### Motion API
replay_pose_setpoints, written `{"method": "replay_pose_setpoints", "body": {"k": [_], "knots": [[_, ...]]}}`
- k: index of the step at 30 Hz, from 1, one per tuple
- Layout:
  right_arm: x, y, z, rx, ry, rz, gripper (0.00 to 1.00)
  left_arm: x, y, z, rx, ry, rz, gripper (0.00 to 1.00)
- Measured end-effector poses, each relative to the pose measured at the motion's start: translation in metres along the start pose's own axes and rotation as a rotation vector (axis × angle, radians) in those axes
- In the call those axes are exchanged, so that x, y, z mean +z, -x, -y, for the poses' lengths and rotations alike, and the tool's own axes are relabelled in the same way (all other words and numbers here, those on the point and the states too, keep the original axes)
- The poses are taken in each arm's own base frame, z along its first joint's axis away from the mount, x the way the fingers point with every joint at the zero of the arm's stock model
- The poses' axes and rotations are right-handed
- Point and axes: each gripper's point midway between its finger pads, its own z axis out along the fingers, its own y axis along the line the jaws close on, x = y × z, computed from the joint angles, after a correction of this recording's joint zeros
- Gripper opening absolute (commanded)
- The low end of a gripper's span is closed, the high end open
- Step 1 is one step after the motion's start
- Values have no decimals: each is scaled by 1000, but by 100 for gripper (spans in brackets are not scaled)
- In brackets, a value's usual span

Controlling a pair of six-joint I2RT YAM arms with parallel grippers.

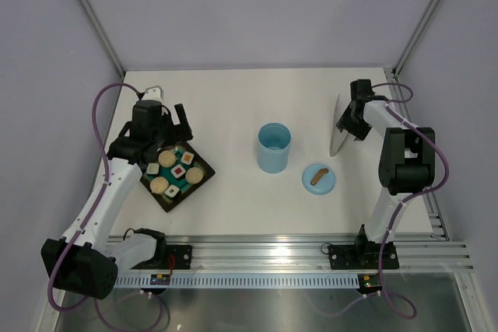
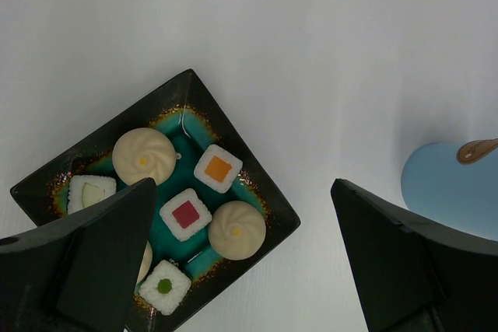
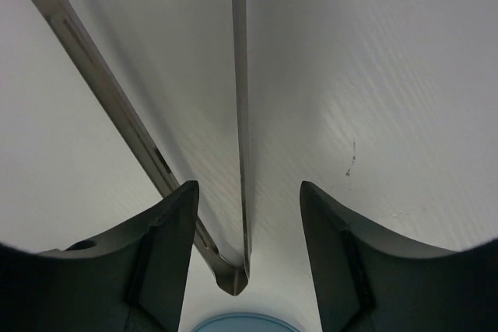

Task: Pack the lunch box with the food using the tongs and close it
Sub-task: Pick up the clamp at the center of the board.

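Observation:
The lunch box (image 1: 274, 147) is a light blue cylinder standing open mid-table; its side shows at the left wrist view's edge (image 2: 451, 192). Its lid (image 1: 319, 179), with a brown handle, lies flat just to the right. The food (image 1: 177, 170) sits in a dark square tray (image 2: 276, 219): beige buns (image 2: 236, 229) and white squares with coloured centres (image 2: 185, 214). My left gripper (image 2: 243, 184) hovers open over the tray's edge. The tongs (image 1: 337, 131) lie on the table. My right gripper (image 3: 247, 186) straddles the tongs (image 3: 242, 114) near their joined end, open, its right finger clear of the metal.
The tray (image 1: 159, 197) lies at the left, turned diagonally. A blue rounded edge (image 3: 249, 323) shows just beyond the tongs' joined end. Grey walls and frame posts (image 1: 93, 17) close in the back and sides.

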Motion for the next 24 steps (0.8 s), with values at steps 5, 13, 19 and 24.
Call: {"method": "replay_pose_setpoints", "body": {"k": [5, 13, 19, 24], "knots": [[26, -5, 5, 11, -34, -41, 43, 0, 0, 0, 1, -2, -2, 99], [37, -6, 13, 21, -55, -57, 0, -1, -2, -1, 2, 2, -9, 99], [12, 8, 11, 22, -30, -13, 0, -4, -1, -1, 2, 0, -3, 99], [-58, 41, 4, 25, 62, 129, 0, -9, 7, 1, 1, -3, 16, 99]]}}
